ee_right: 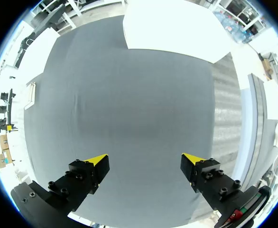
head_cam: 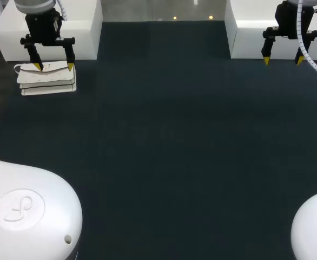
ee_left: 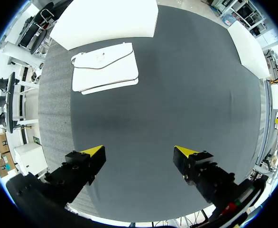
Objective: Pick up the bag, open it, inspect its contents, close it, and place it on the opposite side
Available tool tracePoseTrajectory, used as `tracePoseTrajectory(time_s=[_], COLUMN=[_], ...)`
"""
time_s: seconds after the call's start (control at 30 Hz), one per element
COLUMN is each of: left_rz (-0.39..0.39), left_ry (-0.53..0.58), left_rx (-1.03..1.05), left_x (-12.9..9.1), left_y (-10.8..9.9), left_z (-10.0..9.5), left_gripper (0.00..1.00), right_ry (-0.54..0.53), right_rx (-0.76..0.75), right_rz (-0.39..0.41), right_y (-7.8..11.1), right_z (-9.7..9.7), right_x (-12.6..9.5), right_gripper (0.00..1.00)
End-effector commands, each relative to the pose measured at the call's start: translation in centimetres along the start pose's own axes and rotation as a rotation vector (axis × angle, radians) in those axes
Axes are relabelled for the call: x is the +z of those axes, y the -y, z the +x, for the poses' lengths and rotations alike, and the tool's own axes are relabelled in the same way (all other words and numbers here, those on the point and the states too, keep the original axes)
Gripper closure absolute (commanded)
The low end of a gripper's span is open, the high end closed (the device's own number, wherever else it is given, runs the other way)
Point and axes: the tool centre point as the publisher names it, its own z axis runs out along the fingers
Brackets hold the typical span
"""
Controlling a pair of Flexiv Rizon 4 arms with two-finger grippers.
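Head view: white bag (head_cam: 46, 80) lies flat at the table's (head_cam: 174, 135) far-left corner; left hand (head_cam: 53, 66) hangs released near it, right hand (head_cam: 282, 59) released, far right.

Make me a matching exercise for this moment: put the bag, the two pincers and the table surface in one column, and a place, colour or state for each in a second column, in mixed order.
Column one:
1. bag
2. left pincer
3. right pincer
4. table surface

Column two:
A. dark
B. open, at the far right, away from the bag
C. white, lying flat at the far left
D. open, holding nothing, close to the bag

Pairs: 1-C; 2-D; 3-B; 4-A
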Motion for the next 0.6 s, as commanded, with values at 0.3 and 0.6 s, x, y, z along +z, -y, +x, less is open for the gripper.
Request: tracePoseTrajectory(time_s=[0.3,0.6], left_rz=[-0.001,-0.003], left_ry=[0.002,-0.041], left_rx=[0.0,0.014], left_x=[-0.04,0.28], left_y=[0.01,0.42], left_z=[0.04,-0.45], left_gripper=[0.0,0.0], right_ry=[0.002,0.02], right_rx=[0.0,-0.112], right_rz=[0.002,-0.024], right_y=[0.01,-0.56], right_z=[0.03,0.89], right_x=[-0.08,0.4], right_gripper=[0.0,0.0])
